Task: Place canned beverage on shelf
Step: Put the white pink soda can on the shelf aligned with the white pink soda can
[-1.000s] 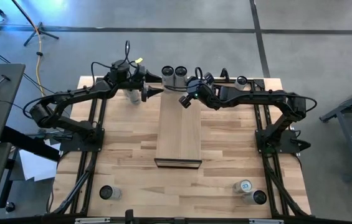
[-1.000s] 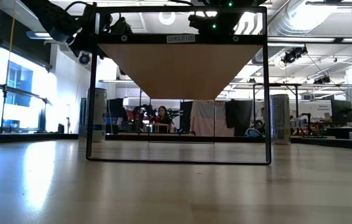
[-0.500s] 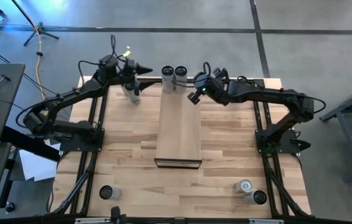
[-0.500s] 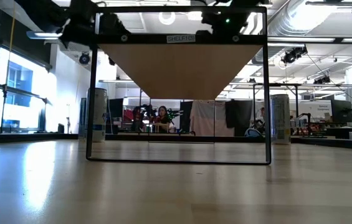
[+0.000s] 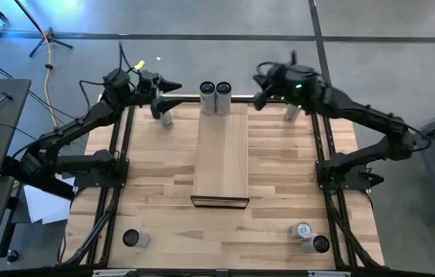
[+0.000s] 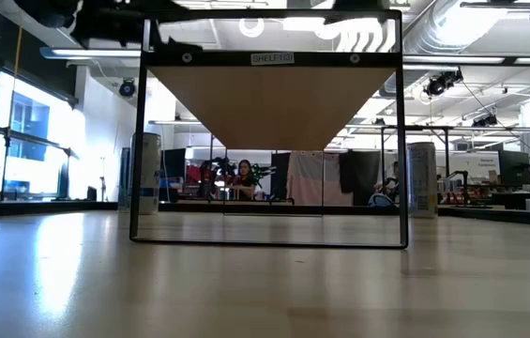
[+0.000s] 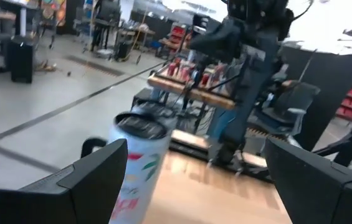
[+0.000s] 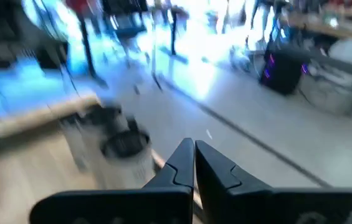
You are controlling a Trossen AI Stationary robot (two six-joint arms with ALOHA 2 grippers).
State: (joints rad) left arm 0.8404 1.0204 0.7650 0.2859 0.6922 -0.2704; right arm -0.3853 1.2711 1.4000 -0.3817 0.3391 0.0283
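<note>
Both arms withdrew outward from shelf (image 5: 221, 158) | two cans (image 5: 215, 98) on its far end | left gripper (image 5: 172, 85) spread wide | right gripper (image 5: 257, 98) clenched empty

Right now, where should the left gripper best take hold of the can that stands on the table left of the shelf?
Probably around the round side wall, about mid-height. The can stands upright, so its wall offers two opposite faces. Bring the left gripper, whose fingers are open, down and in level from the table's left edge; the shelf stands close on the can's other side.
</note>
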